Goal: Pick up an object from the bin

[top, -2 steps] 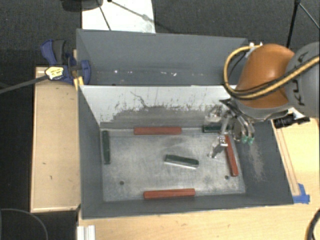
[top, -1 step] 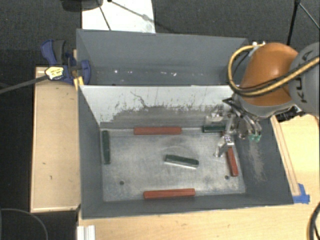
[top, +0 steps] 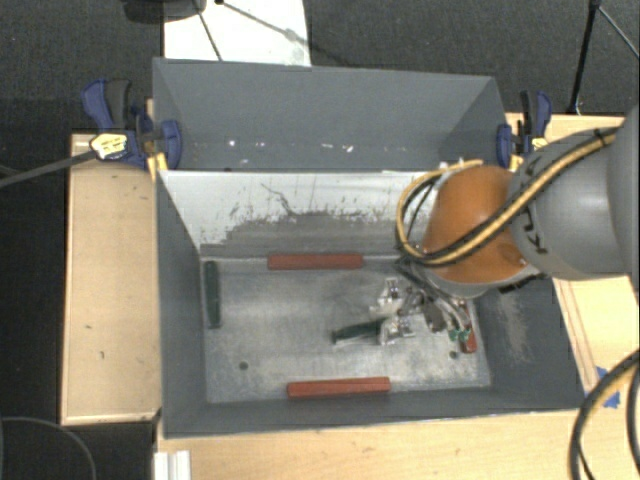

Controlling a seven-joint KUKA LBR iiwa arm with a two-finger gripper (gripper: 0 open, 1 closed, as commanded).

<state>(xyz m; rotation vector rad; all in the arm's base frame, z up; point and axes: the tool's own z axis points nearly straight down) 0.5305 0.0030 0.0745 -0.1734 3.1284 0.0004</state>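
Grey bin (top: 185, 318): holding two brown bars (top: 314, 262) and a green bar (top: 212, 294).
Gripper (top: 398, 323): hanging low at the right end of a dark stick (top: 352, 335).
Grip: cannot tell.

Robotics lab setting is indicated: a cabled industrial arm (top: 580, 208) is seen over a scuffed grey metal bin (top: 320, 108), with dark carpet (top: 60, 28) around.

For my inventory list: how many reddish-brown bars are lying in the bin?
2. One reddish-brown bar lies along the back of the bin floor; the second bar lies along its front. The arm covers the floor's right part, so another may be hidden.
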